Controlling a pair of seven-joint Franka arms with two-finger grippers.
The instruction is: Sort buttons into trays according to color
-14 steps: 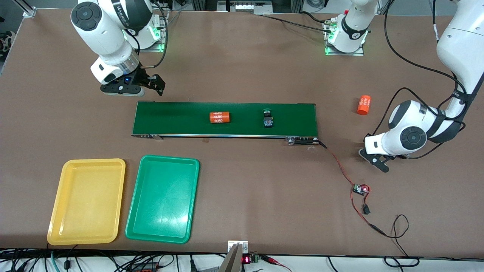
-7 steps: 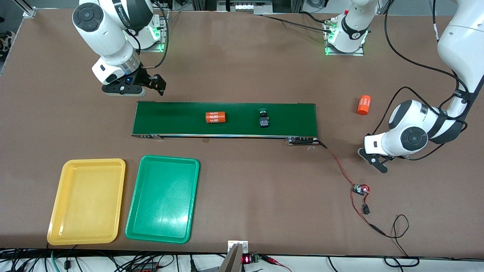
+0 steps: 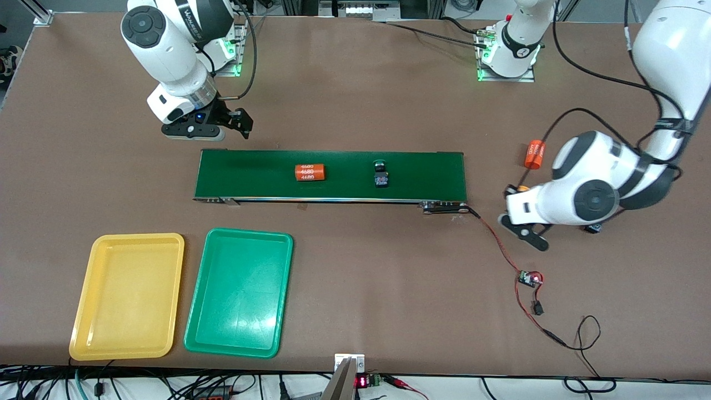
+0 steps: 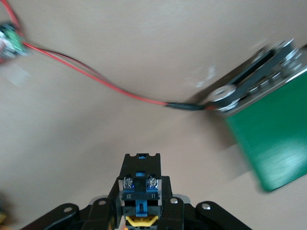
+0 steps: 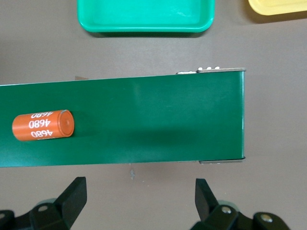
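A green-capped button [image 3: 381,173] lies on the dark green belt [image 3: 422,175]. My left gripper [image 3: 525,228] is shut on a yellow button [image 4: 139,191], whose black-and-blue body juts out past the fingers. It hangs over the bare table off the belt's end toward the left arm's end. My right gripper [image 3: 222,125] stands open with nothing between its fingers [image 5: 72,196], over the table beside the belt's other end. The yellow tray [image 3: 128,294] and the green tray [image 3: 239,291] lie side by side, nearer the front camera than the belt, with nothing in them.
One orange "4680" cylinder [image 3: 309,172] rides on the belt; another [image 3: 535,154] lies on the table by the left arm. A red wire [image 3: 500,244] runs from the belt's end to a small circuit board [image 3: 529,279].
The left gripper has closed on the yellow button and moved toward the belt's end. The cylinder and the green button have travelled along the belt toward the right arm's end. The right gripper shifted slightly.
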